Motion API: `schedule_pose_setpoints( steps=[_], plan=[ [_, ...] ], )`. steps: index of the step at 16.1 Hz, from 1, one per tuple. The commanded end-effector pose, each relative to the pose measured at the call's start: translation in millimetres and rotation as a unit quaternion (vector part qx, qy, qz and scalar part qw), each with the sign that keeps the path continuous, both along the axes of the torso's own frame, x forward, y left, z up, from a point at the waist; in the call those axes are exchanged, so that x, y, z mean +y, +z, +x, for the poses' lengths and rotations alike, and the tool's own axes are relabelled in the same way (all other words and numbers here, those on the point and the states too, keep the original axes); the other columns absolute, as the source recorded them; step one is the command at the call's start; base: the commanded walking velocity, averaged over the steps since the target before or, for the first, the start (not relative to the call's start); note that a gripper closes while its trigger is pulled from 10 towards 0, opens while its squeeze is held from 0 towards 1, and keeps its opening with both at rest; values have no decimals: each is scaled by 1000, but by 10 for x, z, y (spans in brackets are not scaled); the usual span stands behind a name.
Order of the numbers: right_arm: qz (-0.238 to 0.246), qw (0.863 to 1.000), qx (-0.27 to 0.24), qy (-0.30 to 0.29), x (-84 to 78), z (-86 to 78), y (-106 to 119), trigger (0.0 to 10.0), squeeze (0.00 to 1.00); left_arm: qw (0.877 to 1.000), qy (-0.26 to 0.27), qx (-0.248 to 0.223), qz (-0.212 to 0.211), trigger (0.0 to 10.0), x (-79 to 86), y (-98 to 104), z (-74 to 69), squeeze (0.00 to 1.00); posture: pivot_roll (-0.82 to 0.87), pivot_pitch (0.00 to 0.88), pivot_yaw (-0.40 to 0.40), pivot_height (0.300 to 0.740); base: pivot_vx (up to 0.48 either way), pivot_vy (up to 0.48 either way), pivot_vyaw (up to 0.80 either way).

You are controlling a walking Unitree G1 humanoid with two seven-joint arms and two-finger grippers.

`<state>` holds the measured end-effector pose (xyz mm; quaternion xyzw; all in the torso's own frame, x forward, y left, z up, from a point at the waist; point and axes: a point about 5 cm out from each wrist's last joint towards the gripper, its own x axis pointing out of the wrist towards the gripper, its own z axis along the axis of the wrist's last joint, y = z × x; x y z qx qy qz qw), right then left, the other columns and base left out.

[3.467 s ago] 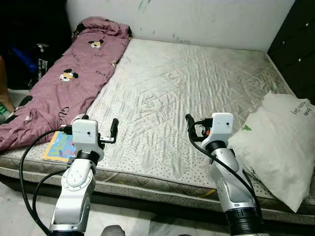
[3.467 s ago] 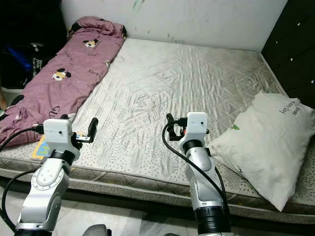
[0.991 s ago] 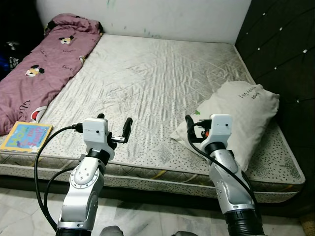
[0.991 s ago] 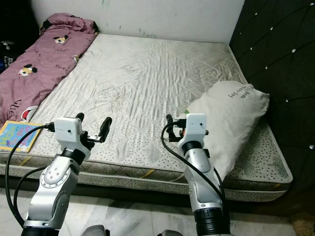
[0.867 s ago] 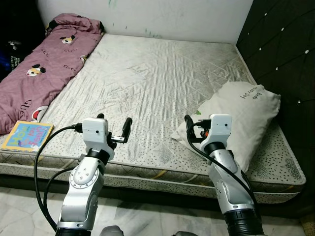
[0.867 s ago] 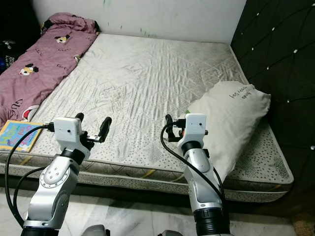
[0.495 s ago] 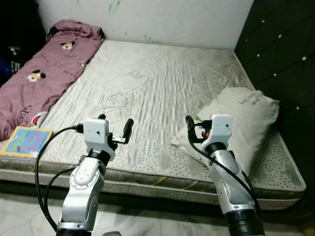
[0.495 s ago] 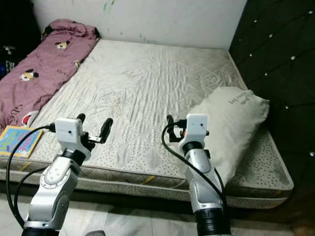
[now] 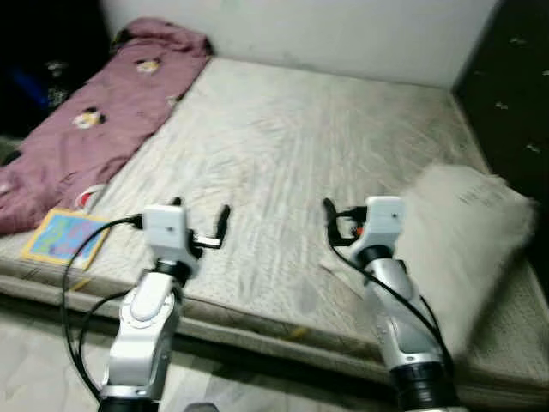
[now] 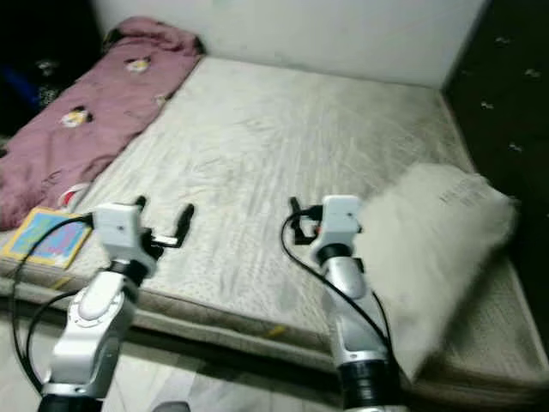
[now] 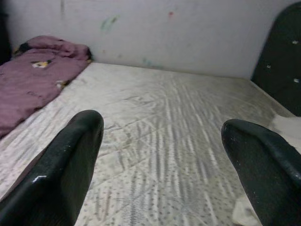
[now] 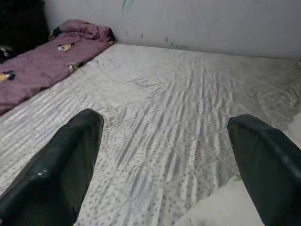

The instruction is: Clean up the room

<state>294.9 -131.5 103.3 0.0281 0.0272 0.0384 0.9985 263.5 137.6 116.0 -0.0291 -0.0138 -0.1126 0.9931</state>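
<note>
A bare quilted mattress lies before me, in a blurred picture. A purple blanket with cartoon mice runs along its left side. A colourful book rests at the left front corner, and a white pillow lies at the right. My left gripper hovers open over the front edge, right of the book, holding nothing. My right gripper is also open and free, just left of the pillow. Both wrist views look across the mattress between spread fingers.
A white wall stands behind the bed. A dark padded headboard rises on the right. Dark bags sit in the shade beyond the blanket. Pale floor runs along the front of the bed.
The whole picture has slid to the right and turned blurry, so the camera has swung left. Both arms keep the same raised pose with fingers spread.
</note>
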Motion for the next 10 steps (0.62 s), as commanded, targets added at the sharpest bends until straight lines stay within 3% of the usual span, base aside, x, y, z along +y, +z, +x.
schedule_pose_setpoints(
  steps=[1, 3, 10],
  plan=[
    [-3, 1000, -3, 0, 5, 11, 8, 10000, 0, 1000, 3, 1, 6, 10000, 35, 1, 5, 0, 38, 0, -22, 740, 319, 0, 0],
    [-2, 1000, -2, -1, 2, 12, 9, 10000, 0, 1000, 6, 6, 7, 10000, 37, -11, 8, 0, 38, 0, -22, 740, 266, 0, 0],
    [-12, 1000, -1, -11, -64, 14, -33, 10000, 0, 998, 44, 3, 39, 10000, 107, -33, -10, 0, 48, 0, -14, 740, 0, 0, 0]
  ],
)
